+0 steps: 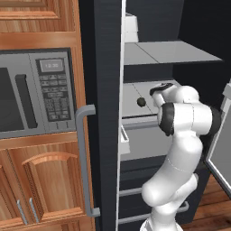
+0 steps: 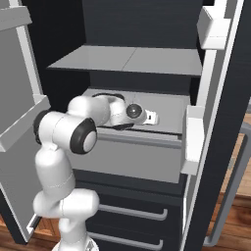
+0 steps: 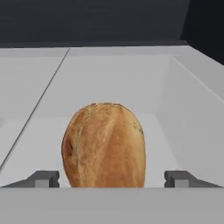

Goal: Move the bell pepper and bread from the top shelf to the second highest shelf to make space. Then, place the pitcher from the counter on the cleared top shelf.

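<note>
A: Where does the bread (image 3: 105,145) lie?
B: On the second highest shelf (image 3: 131,78), upright between the fingertips (image 3: 43,178).
A: Does the gripper (image 3: 112,179) hold it?
B: No, it stands wide open, both tips apart from the bread. The bell pepper (image 1: 141,102) sits on the same shelf.

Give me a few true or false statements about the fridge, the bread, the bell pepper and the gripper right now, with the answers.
1. The bread sits between the fingers of the gripper. True.
2. The gripper is shut tight on the bread. False: the fingertips stand apart from the loaf on both sides, so it is open.
3. The bell pepper lies on the second highest shelf. True.
4. The top shelf holds the pitcher. False: no pitcher stands there; its grey plate looks bare.
5. The fridge doors are closed. False: both stand open, the arm reaching inside.
</note>
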Tool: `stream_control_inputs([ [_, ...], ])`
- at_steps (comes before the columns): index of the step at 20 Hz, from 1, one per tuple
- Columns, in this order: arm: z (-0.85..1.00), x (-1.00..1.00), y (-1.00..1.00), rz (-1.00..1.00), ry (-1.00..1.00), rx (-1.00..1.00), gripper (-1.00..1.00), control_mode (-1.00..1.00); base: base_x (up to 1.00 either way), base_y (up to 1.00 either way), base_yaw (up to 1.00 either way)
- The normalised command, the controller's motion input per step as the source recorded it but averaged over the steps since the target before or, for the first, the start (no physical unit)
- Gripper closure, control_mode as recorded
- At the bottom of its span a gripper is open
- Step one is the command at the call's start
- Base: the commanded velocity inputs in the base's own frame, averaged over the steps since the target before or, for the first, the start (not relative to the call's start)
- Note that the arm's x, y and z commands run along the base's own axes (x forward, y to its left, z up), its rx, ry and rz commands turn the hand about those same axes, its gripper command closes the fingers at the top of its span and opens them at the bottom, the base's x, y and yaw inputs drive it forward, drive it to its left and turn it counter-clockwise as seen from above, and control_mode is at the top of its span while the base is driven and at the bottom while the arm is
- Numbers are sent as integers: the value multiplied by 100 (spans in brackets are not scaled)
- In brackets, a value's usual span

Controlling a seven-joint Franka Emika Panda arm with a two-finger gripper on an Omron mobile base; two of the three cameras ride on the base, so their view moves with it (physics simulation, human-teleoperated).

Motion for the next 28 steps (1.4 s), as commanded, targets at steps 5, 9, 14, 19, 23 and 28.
stream_control_inputs([
  [5, 85, -30, 0, 0, 0, 0, -100, -100, 0, 0, 0],
  [9, 100, -47, 5, 0, 0, -3, -100, -100, 0, 0, 0],
  [14, 100, -81, 12, 2, 2, -12, -100, -100, 0, 0, 0],
  [19, 100, -95, 30, 4, 13, -10, -100, -100, 0, 0, 0],
  [23, 100, -81, 21, 3, 29, 0, -100, -100, 0, 0, 0],
  [28, 100, -66, 6, 6, 34, 5, -100, -100, 0, 0, 0],
])
